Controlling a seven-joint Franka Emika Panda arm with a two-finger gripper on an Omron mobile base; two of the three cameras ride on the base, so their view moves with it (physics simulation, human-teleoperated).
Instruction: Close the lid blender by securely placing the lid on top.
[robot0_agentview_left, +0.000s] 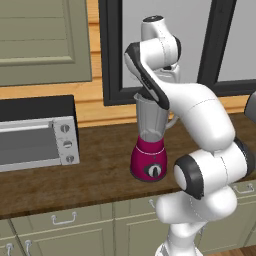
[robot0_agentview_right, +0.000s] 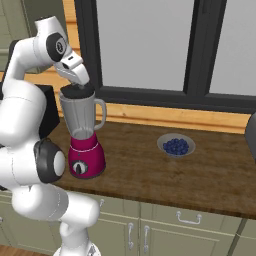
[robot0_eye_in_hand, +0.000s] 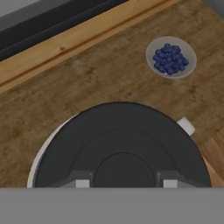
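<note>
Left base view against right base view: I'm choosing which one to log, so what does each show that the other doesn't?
Left base view: a silver toaster oven left of the blender. Right base view: a bowl of blueberries on the counter to the blender's right, and the dark lid at the jar's mouth under the hand. Both: blender, wooden counter, window, arm.

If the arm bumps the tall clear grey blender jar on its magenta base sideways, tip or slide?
Probably more apt to tip than slide: the tall clear grey blender jar stands high over a rounded magenta base. The side handle and the dark round lid up top may shift weight upward. The smooth wooden counter might let it skid when pushed low.
</note>
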